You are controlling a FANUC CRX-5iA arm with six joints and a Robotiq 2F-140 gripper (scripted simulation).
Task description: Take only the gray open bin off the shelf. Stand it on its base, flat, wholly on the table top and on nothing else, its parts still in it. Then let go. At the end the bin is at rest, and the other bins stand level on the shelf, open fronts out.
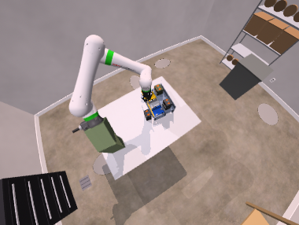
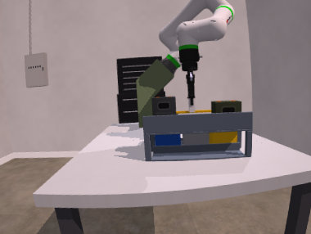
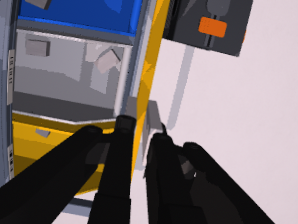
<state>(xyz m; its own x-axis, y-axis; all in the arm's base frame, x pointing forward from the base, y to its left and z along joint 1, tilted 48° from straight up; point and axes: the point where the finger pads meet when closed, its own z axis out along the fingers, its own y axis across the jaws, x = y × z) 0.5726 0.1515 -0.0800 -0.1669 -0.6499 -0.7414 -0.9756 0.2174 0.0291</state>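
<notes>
While the pincer (image 1: 147, 99) (image 2: 191, 102) (image 3: 139, 112) holds a yellow bar (image 2: 203, 111) (image 3: 152, 65) by its gray tab (image 2: 191, 109) (image 3: 154, 117), fingers narrow, gray bin (image 2: 196, 139) (image 3: 60, 70) in the shelf (image 2: 197, 123) (image 3: 5, 75), between blue bin (image 1: 158, 110) (image 2: 167, 139) (image 3: 75, 15) and yellow bin (image 2: 223, 137) (image 3: 47, 150).

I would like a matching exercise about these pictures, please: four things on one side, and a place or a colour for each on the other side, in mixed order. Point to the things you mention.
1. gray bin (image 1: 153, 105) (image 2: 196, 138) (image 3: 55, 70)
2. table top (image 1: 122, 114) (image 2: 102, 176) (image 3: 225, 125)
3. switch box (image 2: 36, 70)
4. arm's stand (image 1: 101, 138) (image 2: 150, 87)

A. fixed to the wall
B. green
C. between the blue bin (image 1: 158, 111) (image 2: 167, 139) (image 3: 80, 16) and the yellow bin (image 1: 150, 96) (image 2: 223, 137) (image 3: 45, 150)
D. white

Right pairs: 1-C, 2-D, 3-A, 4-B
</notes>
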